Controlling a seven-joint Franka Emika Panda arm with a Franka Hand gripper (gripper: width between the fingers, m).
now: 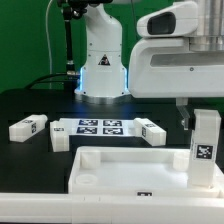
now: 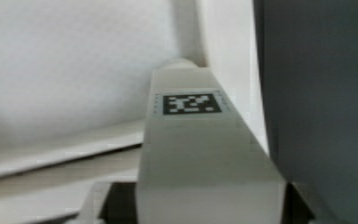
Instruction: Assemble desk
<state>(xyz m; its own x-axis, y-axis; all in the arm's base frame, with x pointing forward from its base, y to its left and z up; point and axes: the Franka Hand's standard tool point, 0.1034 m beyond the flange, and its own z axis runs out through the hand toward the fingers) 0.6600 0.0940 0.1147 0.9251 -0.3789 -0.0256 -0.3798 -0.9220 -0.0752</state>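
Black table (image 1: 20, 100) holds the desk top (image 1: 120, 172); gripper (image 1: 200, 120) grips one tagged leg (image 1: 207, 150) upright.

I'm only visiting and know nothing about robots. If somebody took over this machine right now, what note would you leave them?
Gripper: the jaws seem shut on the upright leg, held at the desk top corner on the exterior view's right.
Lying flat by the marker board: leg one, leg two, leg three.
Done: no leg is visibly fixed yet.
Left: seat the held leg, then the other three.
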